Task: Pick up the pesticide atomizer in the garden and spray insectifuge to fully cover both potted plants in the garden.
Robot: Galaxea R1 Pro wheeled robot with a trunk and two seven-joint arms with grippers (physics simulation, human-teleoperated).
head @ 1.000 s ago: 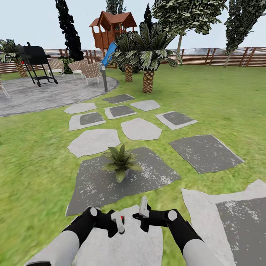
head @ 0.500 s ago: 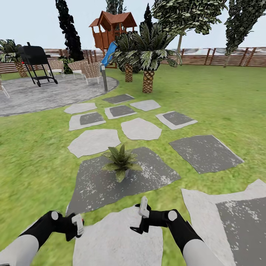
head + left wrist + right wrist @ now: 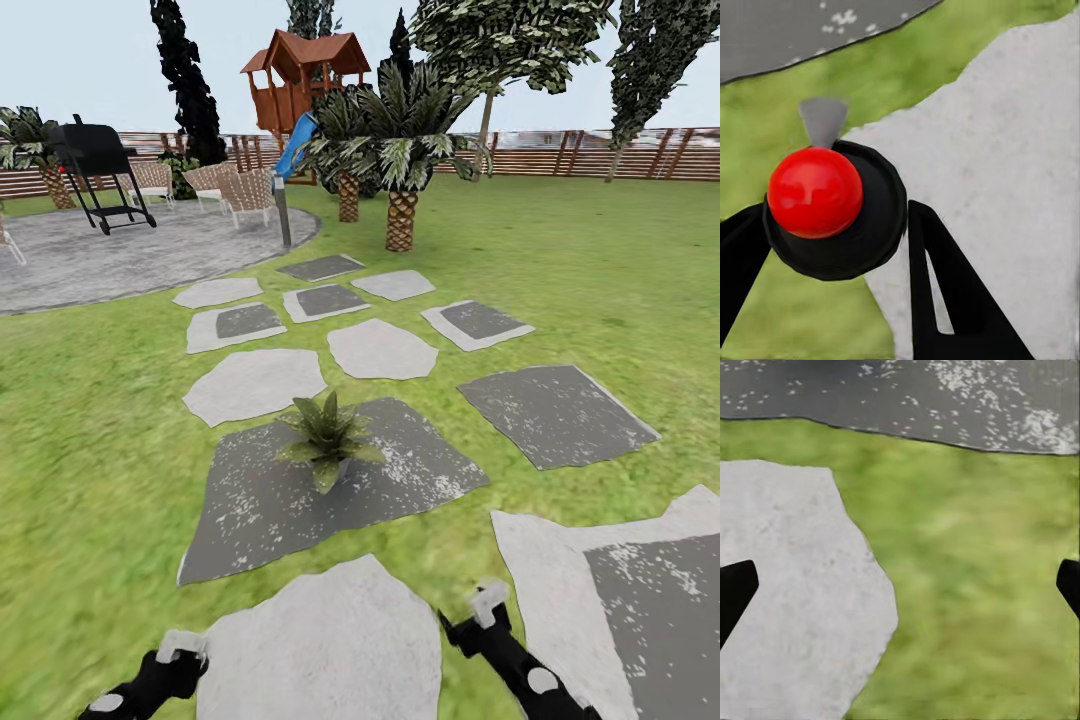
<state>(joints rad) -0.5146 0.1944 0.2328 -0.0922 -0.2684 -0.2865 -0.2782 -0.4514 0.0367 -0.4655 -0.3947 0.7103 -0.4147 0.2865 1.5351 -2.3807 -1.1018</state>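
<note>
Green lawn point(image 3: 620, 290) with grey stepping stones, both arms low at the frame's near edge.

Lawn and fence point(image 3: 560, 152) take up most of the garden; at ten o'clock lies a paved patio point(image 3: 110, 255) with a black grill point(image 3: 97, 160) and chairs, at twelve o'clock a wooden playhouse point(image 3: 305, 80) behind two palms. One potted plant point(image 3: 327, 435) sits on a dark stone slab point(image 3: 320, 490) just ahead of centre. A pale slab point(image 3: 320, 640) lies nearest, between the arms. Left gripper point(image 3: 180, 648) is at seven o'clock, right gripper point(image 3: 487, 603) at five. In the left wrist view a black disc with a red ball point(image 3: 815, 192) lies between the dark fingers point(image 3: 945, 292), touching both; they look to grip it. In the right wrist view the fingers point(image 3: 735, 589) stand wide apart over grass, holding nothing.
</note>
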